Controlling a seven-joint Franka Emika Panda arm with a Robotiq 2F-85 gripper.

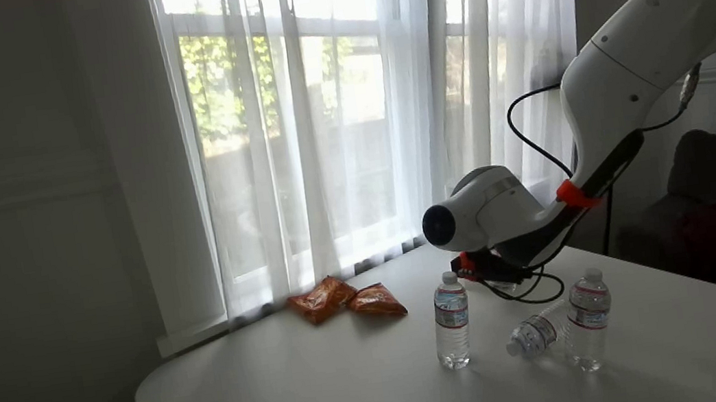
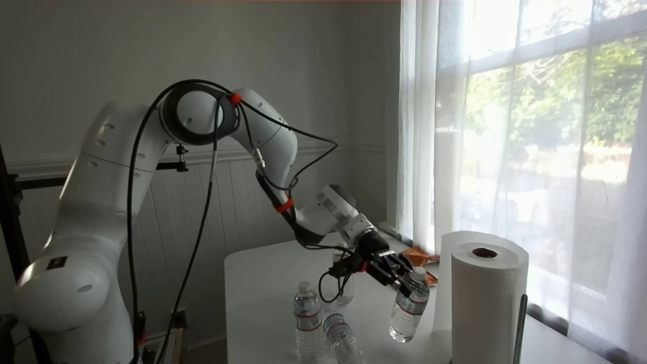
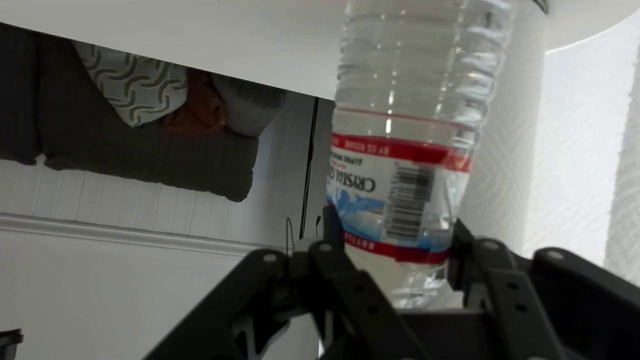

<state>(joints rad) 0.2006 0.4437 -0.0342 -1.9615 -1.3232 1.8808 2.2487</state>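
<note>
My gripper point(image 3: 396, 233) is shut on a clear water bottle point(image 3: 400, 145) with a red, white and blue label, one finger on each side near the label. In an exterior view this held bottle point(image 2: 408, 313) leans slightly below the gripper point(image 2: 406, 277); whether its base touches the table I cannot tell. The arm mostly hides it in an exterior view. Behind and beside it, a standing bottle point(image 1: 451, 317), a bottle lying on its side point(image 1: 536, 335) and another standing bottle point(image 1: 588, 319) are on the white table point(image 1: 273, 399).
A paper towel roll point(image 2: 488, 308) on a holder stands close beside the held bottle. Two orange snack bags point(image 1: 321, 300) lie at the table's window side, by the sheer curtains point(image 1: 339, 162). A dark couch point(image 3: 145, 155) with cushions is past the table's edge.
</note>
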